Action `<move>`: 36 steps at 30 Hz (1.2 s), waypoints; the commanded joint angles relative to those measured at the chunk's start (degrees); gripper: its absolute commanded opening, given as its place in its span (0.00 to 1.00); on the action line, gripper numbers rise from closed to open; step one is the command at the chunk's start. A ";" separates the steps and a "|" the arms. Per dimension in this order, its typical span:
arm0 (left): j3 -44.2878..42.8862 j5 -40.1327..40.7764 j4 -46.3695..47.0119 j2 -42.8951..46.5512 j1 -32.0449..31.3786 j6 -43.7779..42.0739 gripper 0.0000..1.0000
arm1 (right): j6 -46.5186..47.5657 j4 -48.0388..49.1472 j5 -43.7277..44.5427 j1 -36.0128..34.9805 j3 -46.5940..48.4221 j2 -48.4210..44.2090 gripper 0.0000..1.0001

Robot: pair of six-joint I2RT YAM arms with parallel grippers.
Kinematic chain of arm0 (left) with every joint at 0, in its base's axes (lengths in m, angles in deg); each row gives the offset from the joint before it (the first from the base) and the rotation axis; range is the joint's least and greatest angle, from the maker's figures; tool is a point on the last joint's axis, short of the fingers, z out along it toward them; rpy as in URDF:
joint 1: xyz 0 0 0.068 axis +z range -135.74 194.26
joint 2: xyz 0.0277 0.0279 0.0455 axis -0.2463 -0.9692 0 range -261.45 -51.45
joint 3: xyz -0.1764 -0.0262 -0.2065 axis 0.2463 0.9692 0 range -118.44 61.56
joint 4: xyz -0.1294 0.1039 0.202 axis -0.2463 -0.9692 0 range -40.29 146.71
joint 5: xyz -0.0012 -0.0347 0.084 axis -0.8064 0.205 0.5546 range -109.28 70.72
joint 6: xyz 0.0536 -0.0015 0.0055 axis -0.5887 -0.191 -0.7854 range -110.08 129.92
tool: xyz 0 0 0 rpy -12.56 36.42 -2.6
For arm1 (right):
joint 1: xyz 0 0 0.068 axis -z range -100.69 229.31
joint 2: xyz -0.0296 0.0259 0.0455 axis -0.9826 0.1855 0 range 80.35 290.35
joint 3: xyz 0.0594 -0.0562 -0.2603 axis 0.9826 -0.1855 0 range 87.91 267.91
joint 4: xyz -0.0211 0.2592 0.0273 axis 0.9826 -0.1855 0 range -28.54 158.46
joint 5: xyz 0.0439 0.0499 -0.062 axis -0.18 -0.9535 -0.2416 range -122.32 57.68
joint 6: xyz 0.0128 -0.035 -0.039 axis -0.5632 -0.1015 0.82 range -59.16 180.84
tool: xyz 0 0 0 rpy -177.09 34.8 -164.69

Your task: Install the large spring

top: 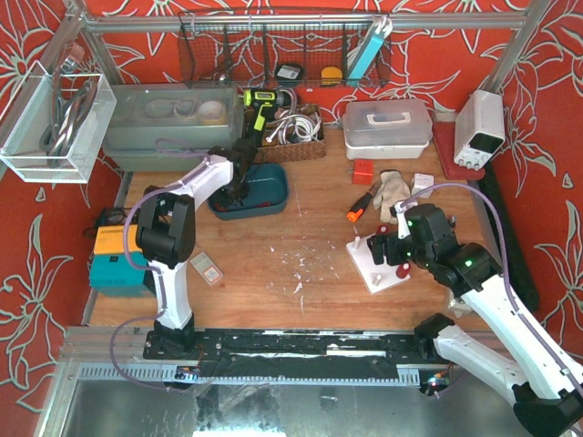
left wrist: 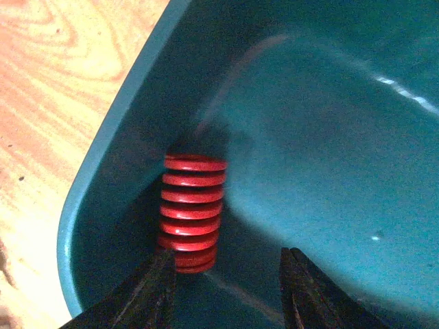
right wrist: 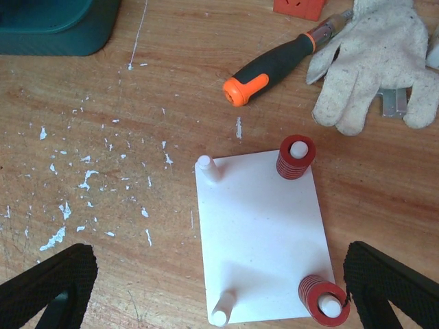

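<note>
Red spring (left wrist: 192, 212) lies in the corner of the teal bin (left wrist: 103, 157), long axis pointing straight away from left gripper (left wrist: 226, 274). Its near end sits off-centre, just beside the left finger; contact unclear. Jaws parted, nothing held. Right gripper (right wrist: 219, 284) is spread wide above white peg plate (right wrist: 254, 233), empty.

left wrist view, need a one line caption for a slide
Open left gripper just short of a red spring tucked into the corner of a teal bin.

Spring (left wrist: 192, 212): red. Bin (left wrist: 329, 137): teal. Plate (right wrist: 260, 233): white. Screwdriver (right wrist: 274, 67): black, orange. Surface (right wrist: 185, 89): brown woodgrain, white-flecked. My left gripper (left wrist: 226, 274): black.
</note>
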 commanded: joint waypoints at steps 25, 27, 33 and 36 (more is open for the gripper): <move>1.86 0.69 11.11 -6.54 0.45 -8.05 0.22 | -2.94 -7.76 1.89 -0.25 3.56 -1.04 0.98; 1.99 0.58 11.57 -5.67 0.51 -8.91 0.17 | -2.92 -7.86 2.45 -0.20 3.97 -0.78 0.98; 0.65 -1.52 13.14 -0.56 0.50 -13.56 0.10 | -4.45 -8.01 2.64 -0.17 5.21 0.36 0.98; 1.16 -4.58 14.64 3.98 0.44 -15.01 0.08 | -5.24 -8.09 1.81 -0.25 6.12 1.25 0.98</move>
